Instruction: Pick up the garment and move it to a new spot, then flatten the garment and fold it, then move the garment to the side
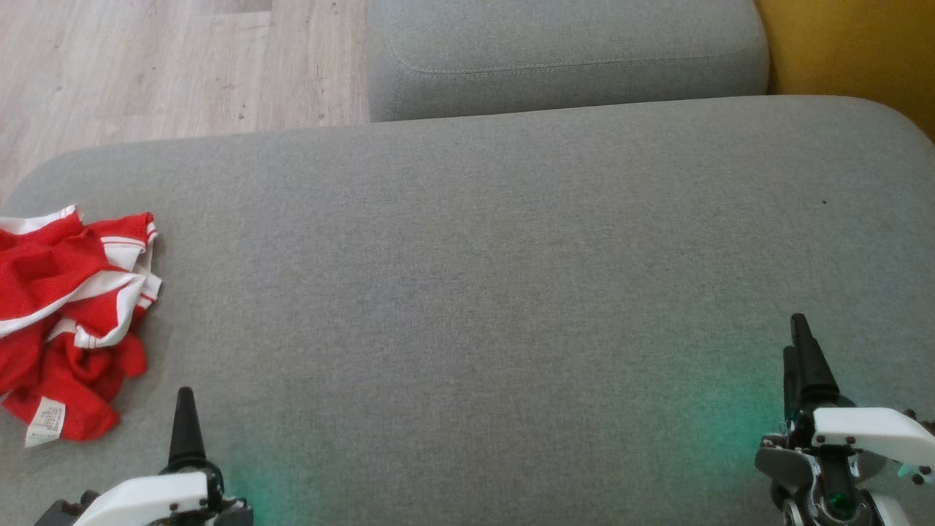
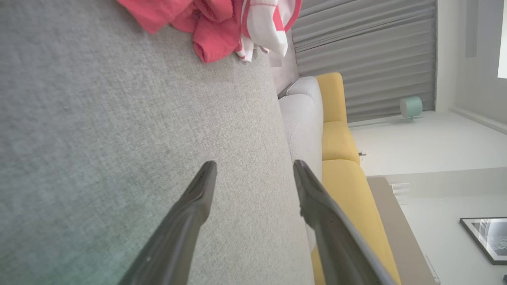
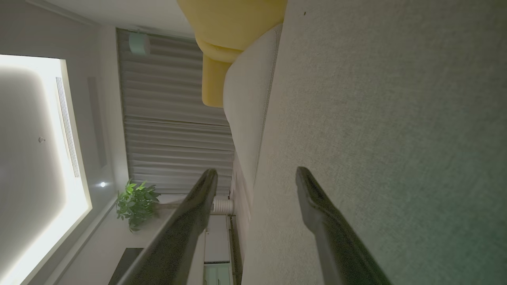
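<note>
**Q:** Where did the garment sit?

**A:** The red-and-white garment (image 1: 69, 321) lay crumpled at the far left of the grey cushion (image 1: 467, 292), cut off by the head view's left edge. My left gripper (image 2: 254, 165) hung near it, jaws spread, holding nothing. My right gripper (image 3: 256, 172) stood well apart on the other side, likewise spread and empty.

**Q:** How would you take the pick-up?

**A:** My judgement: left arm alone, being the closer. Come down over a raised fold rather than a flat hem. Sink both fingers into the cloth and close on a thick bunch, so the lift brings the whole heap and not one layer. Then carry it toward the bare middle of the cushion, where both arms could reach for the flattening.

**Q:** What couldn't you make out?

**A:** How far the cloth ran beyond the frame. What kind of garment it was. The print on its white label (image 1: 45, 422). In the head view I could make out just one finger of my left gripper.
</note>
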